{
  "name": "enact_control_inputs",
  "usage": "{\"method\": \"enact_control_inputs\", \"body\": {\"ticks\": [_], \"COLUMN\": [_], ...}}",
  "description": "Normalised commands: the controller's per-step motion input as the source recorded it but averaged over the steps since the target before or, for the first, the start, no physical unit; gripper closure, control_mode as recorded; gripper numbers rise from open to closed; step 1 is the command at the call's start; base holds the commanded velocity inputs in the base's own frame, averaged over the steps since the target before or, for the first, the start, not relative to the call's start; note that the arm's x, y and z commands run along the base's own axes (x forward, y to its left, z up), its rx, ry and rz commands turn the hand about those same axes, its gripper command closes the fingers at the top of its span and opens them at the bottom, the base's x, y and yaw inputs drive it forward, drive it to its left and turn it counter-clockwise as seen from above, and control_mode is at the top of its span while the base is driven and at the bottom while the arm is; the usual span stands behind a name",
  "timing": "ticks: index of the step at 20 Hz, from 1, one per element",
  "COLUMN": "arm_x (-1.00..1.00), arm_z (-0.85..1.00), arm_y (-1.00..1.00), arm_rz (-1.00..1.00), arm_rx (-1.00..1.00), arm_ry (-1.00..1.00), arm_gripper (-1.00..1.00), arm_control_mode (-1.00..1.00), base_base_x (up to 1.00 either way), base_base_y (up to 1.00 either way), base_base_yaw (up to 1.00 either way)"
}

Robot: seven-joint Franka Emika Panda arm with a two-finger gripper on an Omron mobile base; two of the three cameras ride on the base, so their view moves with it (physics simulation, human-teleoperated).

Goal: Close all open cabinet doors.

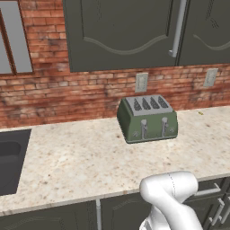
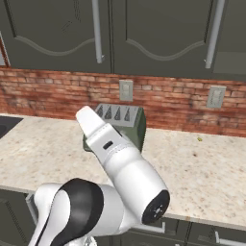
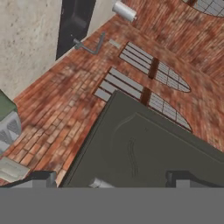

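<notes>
Both base cameras look down from behind, sharing the toaster [image 1: 148,118] on the surface [image 1: 81,157]; the hand camera sits close, tilted along the brick wall [image 3: 57,100].

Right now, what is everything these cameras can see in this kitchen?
cabinet doors: at least three, dark grey-green with long grey bar handles, on the wall above the counter.
toaster: one, green, four slots, on the counter against the wall.
counter: one, speckled beige.
brick wall: red-brown, behind the counter.
wall outlets: two, pale grey, on the brick.
sink: one, dark, at the counter's left end.
windows: at least three, left of the cabinets.
under-counter doors: dark, below the counter.
arm: white, dark joints.
end effector: dark fingertips, near a door panel.
</notes>
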Motion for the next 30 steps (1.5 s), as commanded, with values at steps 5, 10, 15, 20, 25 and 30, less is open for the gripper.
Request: {"method": "enact_control_inputs", "body": {"ticks": [5, 10, 15, 20, 25, 30], "arm_x": [-0.37, -0.18, -0.12, -0.06, -0.08, 0.0], "arm_z": [0.0, 0.0, 0.0, 0.0, 0.0, 0.0], "arm_y": [0.01, 0.09, 0.05, 0.1, 0.08, 0.0], "arm_rz": [0.0, 0.0, 0.0, 0.0, -0.01, 0.0], "arm_rx": [0.0, 0.0, 0.0, -0.01, -0.01, 0.0], "arm_ry": [0.0, 0.0, 0.0, 0.0, 0.0, 0.0], "arm_gripper": [-1.0, -1.0, -1.0, -1.0, -1.0, -1.0], "arm_control_mode": [-1.0, -1.0, -1.0, -1.0, 1.0, 1.0], "base_base_x": [0.0, 0.0, 0.0, 0.0, -0.09, -0.2], "base_base_y": [0.0, 0.0, 0.0, 0.0, 0.06, 0.19], "base_base_yaw": [0.0, 0.0, 0.0, 0.0, -0.01, -0.03]}}
